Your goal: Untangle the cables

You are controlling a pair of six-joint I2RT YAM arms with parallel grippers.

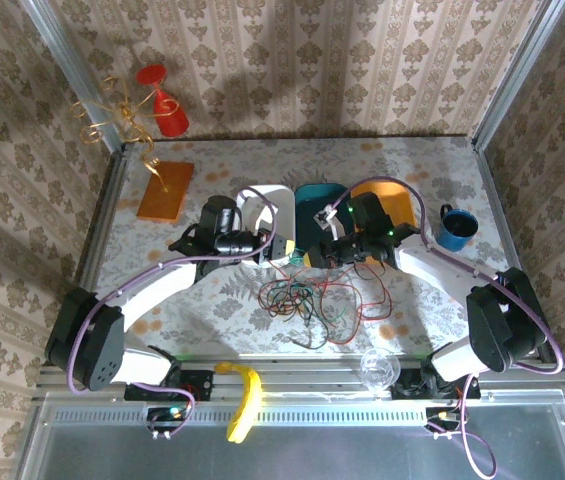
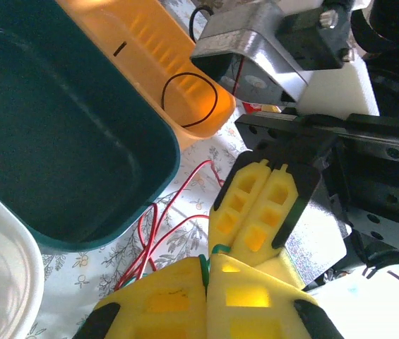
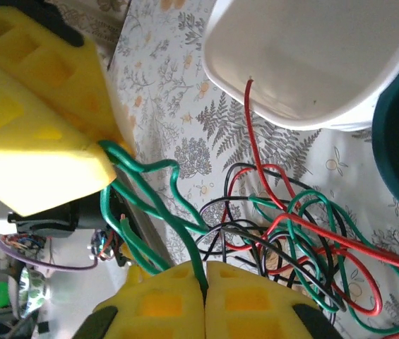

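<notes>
Three trays sit in a row: a white tray [image 3: 312, 70], a teal tray [image 2: 58, 141] and an orange tray [image 2: 150, 49], which holds a black cable loop [image 2: 188, 99]. The cables [image 1: 312, 300] lie tangled on the table [image 1: 432, 160] before them. The left gripper [image 2: 206, 272] and right gripper [image 3: 205, 279] each pinch a green cable [image 3: 164, 205]. The white tray's inside shows clearly.

The left arm [image 1: 162, 280] is stretched from its base up and to the right. The right arm [image 1: 437, 268] is stretched up and to the left, so that both wrists are brought together ahead of the bases. The left end effector [image 2: 206, 282] is closed, its yellow fingers pressed flat together on a green cable [image 3: 198, 263]. The right end effector [image 3: 205, 293] is likewise clamped on a green strand. The two are held tip to tip, touching or nearly so.
</notes>
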